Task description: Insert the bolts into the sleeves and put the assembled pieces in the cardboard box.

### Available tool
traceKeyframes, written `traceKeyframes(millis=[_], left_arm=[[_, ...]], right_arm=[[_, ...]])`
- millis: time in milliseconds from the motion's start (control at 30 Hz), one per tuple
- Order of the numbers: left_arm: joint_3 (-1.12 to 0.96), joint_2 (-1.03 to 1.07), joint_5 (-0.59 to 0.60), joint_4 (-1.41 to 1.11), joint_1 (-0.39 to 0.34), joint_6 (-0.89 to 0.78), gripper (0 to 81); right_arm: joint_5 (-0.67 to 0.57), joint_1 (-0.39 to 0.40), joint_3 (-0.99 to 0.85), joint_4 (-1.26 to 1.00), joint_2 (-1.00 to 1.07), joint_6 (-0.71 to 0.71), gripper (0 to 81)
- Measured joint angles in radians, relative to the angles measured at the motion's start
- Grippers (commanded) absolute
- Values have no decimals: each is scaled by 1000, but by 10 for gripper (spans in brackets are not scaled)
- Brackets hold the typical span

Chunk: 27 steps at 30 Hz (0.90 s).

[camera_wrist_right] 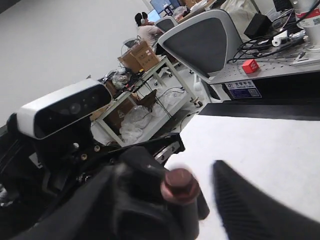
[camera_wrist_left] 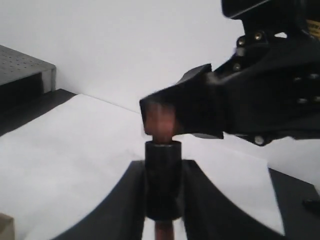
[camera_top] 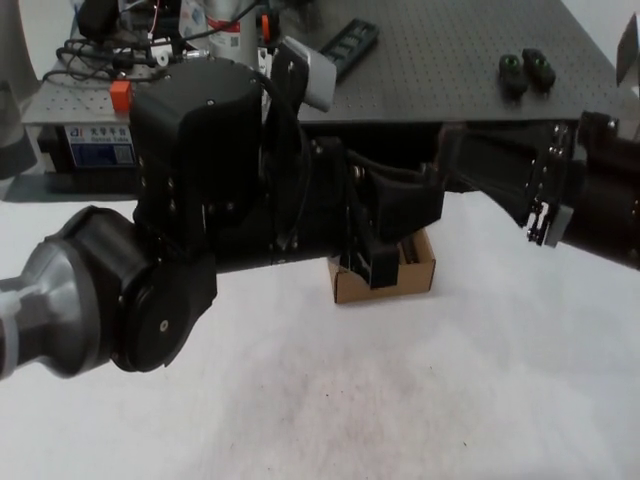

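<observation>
Bolt in sleeve (in left tool)

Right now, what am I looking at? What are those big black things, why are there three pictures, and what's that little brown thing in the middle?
Those black things are two robot arms, each ending in a two-fingered gripper. One picture looks down from behind and above them. The other two come from small cameras on each arm's wrist. On the white table sits a small cardboard box. The left gripper pinches a black sleeve, a short tube. A copper-coloured bolt pokes through it. The right gripper has its fingers apart around the bolt's head, so it seems open.
</observation>
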Motion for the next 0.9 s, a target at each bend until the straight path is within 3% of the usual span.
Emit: traceKeyframes(millis=[67, 200, 367, 567, 800, 900], left_arm=[[0, 3, -34, -4, 0, 5, 6], [-23, 60, -235, -38, 7, 0, 6], [-189, 178, -385, 25, 30, -102, 6], [-625, 519, -511, 403, 65, -145, 6], [-1169, 914, -548, 938, 86, -115, 5], [-1238, 1008, -548, 1015, 86, -102, 39]], right_arm=[[1, -33, 0, 56, -24, 19, 484], [1, -91, 0, 136, -73, 24, 475], [7, -158, 0, 243, -121, 24, 475], [7, -179, 0, 397, -145, 28, 475], [7, -179, 0, 515, -151, 1, 475], [7, -179, 0, 534, -151, -6, 475]])
